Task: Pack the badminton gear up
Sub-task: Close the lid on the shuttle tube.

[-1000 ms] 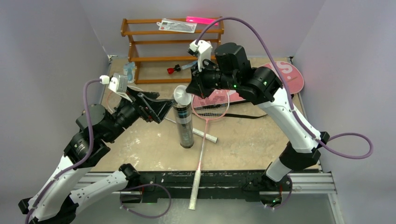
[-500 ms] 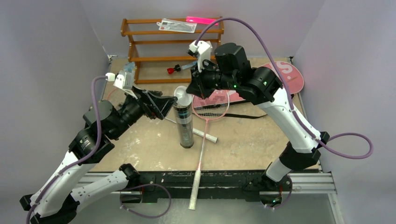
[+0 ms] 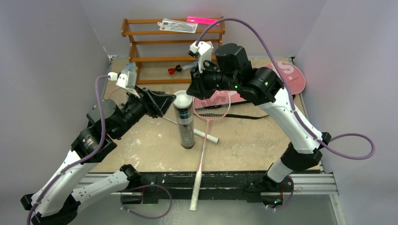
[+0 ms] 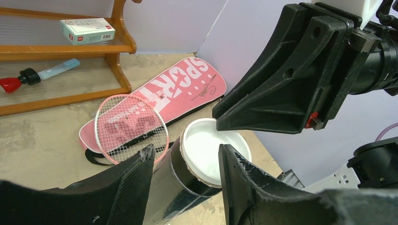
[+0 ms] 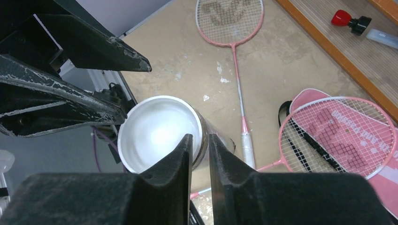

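Right wrist — white cap [image 5: 157, 131], seemingly seated, tops clear tube [image 3: 186, 126].

High rear overview of the table [image 3: 248, 140]; close wrist views from opposite sides, both on the white-capped tube [image 3: 186, 126].

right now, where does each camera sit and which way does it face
top external: above and behind the bases, facing down on the table; left arm and right arm show.
left wrist: on the left arm, facing past the left end effector to the white cap, pink bag and shelf; right end effector overhead.
right wrist: on the right arm, facing down between its fingers onto that cap.
shared: both wrist views hold the cap.
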### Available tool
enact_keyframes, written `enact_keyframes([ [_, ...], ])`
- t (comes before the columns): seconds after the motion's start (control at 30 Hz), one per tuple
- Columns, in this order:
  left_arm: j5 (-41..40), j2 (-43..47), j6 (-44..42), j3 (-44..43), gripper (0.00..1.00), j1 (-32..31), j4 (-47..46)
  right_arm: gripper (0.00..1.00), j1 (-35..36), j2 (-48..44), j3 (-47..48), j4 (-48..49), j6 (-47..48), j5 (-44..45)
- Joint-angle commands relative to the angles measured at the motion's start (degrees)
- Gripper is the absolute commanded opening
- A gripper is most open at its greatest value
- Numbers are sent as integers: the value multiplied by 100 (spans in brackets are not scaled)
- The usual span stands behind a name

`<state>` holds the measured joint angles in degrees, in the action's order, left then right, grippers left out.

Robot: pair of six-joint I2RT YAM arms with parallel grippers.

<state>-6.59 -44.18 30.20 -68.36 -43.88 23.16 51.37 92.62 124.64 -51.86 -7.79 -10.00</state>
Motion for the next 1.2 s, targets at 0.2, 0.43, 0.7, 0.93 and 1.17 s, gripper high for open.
enact_keyframes([
  [0.2,-85,-10,-160,29,48,17,-133,28,34,37,53,-17,94,-33],
  [0.43,-66,-146,-224,30,48,20,-147,46,37,-42,-45,79,86,25],
  [0.7,-64,-262,-295,-24,48,18,-129,55,30,-88,-229,137,85,-11],
  [0.93,-5,-262,-317,-7,48,20,-132,56,37,-194,-394,303,49,-3],
  [1.17,3,-341,-366,7,48,19,-153,61,28,-162,34,211,62,95],
])
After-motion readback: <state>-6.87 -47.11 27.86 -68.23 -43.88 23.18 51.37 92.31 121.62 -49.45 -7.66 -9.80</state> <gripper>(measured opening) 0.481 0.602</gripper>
